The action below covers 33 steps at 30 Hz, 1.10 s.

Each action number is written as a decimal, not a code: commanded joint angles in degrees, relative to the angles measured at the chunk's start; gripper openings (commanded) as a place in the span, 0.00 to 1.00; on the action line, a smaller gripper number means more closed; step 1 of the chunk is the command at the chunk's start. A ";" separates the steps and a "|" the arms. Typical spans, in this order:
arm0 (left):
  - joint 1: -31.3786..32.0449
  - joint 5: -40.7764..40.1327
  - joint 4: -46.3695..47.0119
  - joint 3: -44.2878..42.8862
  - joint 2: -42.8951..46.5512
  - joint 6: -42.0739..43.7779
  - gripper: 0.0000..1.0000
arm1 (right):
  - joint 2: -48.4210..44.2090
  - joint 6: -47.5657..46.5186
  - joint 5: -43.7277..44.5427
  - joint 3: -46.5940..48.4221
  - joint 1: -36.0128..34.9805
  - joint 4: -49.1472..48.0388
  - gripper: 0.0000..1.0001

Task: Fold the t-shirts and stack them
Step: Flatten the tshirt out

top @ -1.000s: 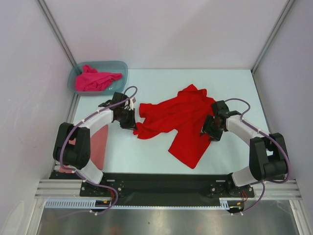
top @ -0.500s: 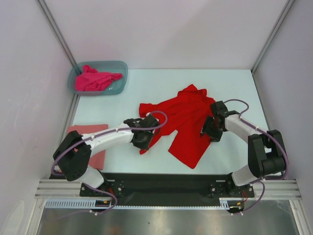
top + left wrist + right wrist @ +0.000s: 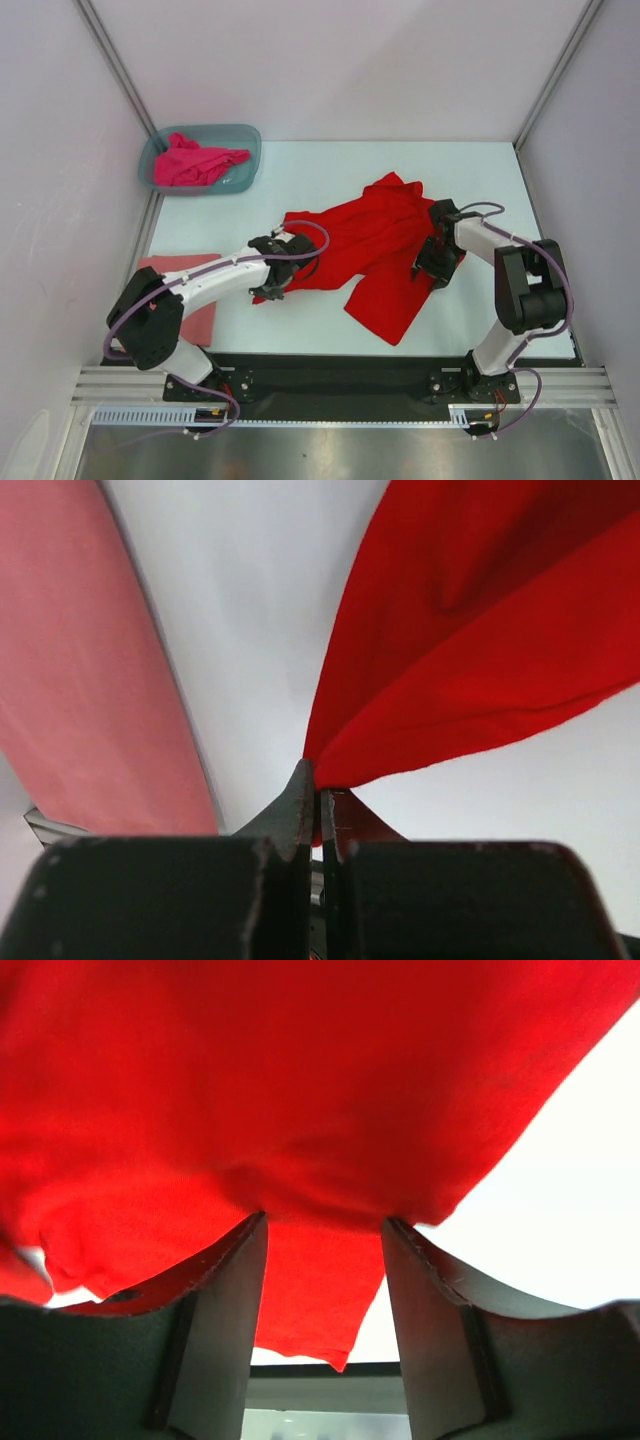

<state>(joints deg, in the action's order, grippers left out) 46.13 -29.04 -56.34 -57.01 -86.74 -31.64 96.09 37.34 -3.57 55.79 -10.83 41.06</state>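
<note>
A bright red t-shirt (image 3: 375,240) lies crumpled across the middle of the table. My left gripper (image 3: 268,288) is shut on its near-left corner; in the left wrist view the red t-shirt (image 3: 480,630) fans out from the pinched jaws of the left gripper (image 3: 320,792). At the shirt's right side my right gripper (image 3: 432,265) stands open. In the right wrist view the red t-shirt (image 3: 320,1090) lies beneath and between the fingers of the right gripper (image 3: 325,1225). A salmon-pink t-shirt (image 3: 190,300) lies folded flat at the near left, also seen in the left wrist view (image 3: 80,680). A magenta t-shirt (image 3: 195,162) is bunched in the tub.
The translucent blue-grey tub (image 3: 248,172) stands at the far left corner. White enclosure walls close in the table on the left, right and back. The black base rail (image 3: 330,375) runs along the near edge.
My left arm swung from the shirt's left sleeve toward the front, pulling a red corner with it. The right gripper stayed put, jaws slightly narrower.
</note>
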 commanded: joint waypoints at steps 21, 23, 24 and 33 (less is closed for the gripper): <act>-9.29 23.81 6.32 11.04 32.69 -21.25 1.00 | 0.34 -6.58 33.29 10.12 5.57 4.64 0.54; -9.91 25.86 7.64 11.92 32.51 -23.98 0.90 | -1.87 -6.67 32.32 12.40 1.35 7.00 0.54; -11.05 26.92 8.51 13.14 32.51 -26.26 0.84 | -3.88 -6.84 32.05 13.02 -0.14 7.54 0.54; -15.55 40.73 17.39 26.33 36.63 -51.05 0.47 | -12.42 -4.03 27.48 11.89 -13.33 11.06 0.55</act>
<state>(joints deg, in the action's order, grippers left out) 29.95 4.78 -43.11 -35.40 -53.19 -69.34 85.82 31.68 24.34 68.40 -22.65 49.58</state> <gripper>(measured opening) 0.468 0.549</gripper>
